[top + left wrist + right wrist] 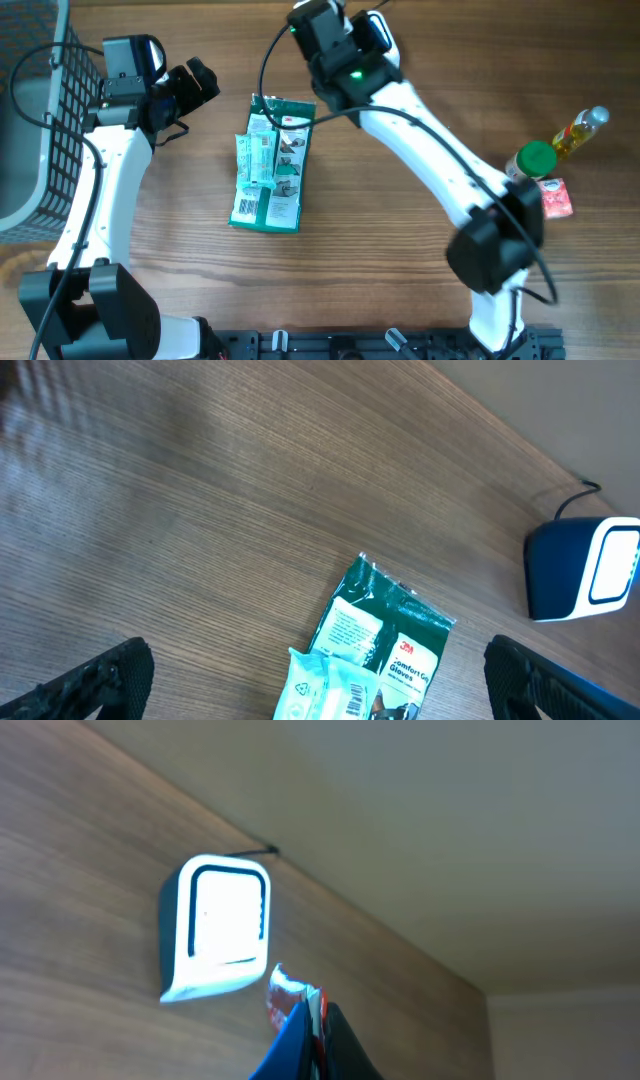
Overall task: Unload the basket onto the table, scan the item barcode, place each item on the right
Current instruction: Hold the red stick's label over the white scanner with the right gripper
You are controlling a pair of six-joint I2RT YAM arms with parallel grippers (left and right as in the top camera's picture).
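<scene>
My right gripper point(318, 1015) is shut on a thin red and silver packet point(290, 992), whose crumpled edge sticks out above the fingertips. Just left of the packet sits the white-faced, blue-sided scanner point(215, 940), lit up on the wooden table near its far edge. From overhead, the right gripper point(335, 35) hangs right beside the scanner point(375, 30). My left gripper point(195, 85) is open, its fingers point(100, 680) spread wide and holding nothing. It hovers left of a green gloves pack point(395, 630) with a pale teal packet point(320, 695) lying on it.
A wire basket point(50, 120) stands at the left edge. At the right are a green-capped jar point(535, 160), a yellow bottle point(580, 128) and a small red packet point(555, 198). The gloves pack point(285, 160) lies mid-table.
</scene>
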